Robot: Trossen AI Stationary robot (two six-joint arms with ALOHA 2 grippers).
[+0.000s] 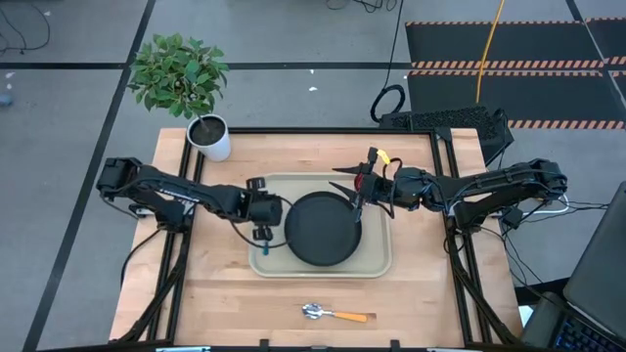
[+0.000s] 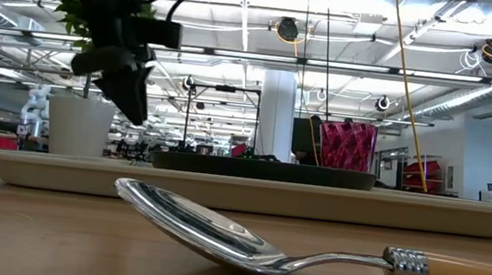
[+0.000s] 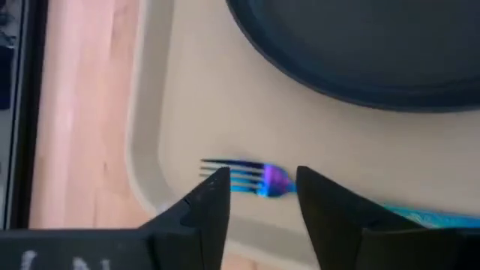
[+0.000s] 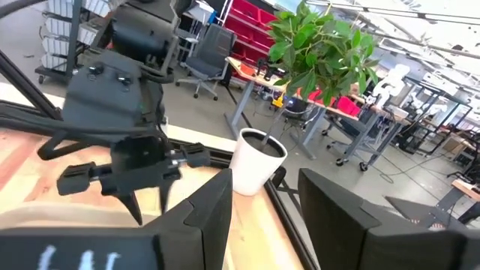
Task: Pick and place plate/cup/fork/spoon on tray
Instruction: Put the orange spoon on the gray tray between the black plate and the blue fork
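The large beige rectangular tray with rounded corners (image 1: 377, 262) lies at the centre of the high view, on the pale wooden table (image 1: 411, 303). At about its middle sits the round matte black plate (image 1: 323, 230), flat and inside the rim. The small red faceted cup (image 2: 347, 146) stands at the tray's upper right corner in the high view, just beside the plate; in the low view it rises right of centre behind the plate's dark edge.

The slim fork with a blue handle and blue and purple tines (image 3: 251, 178) lies flat on the tray's left strip, near the rim and apart from the plate. The left gripper (image 3: 261, 196) hangs over it with its two dark fingers spread either side of the fork's neck, gripping nothing.

The small spoon with a shiny metal bowl and orange handle (image 1: 335, 314) rests on the table below the tray, at lower centre of the high view, well apart from it.

The right gripper (image 1: 354, 196) is held above the tray's upper right part, fingers apart and empty. A white pot with a green leafy plant (image 1: 209, 137) stands at the table's upper left corner.
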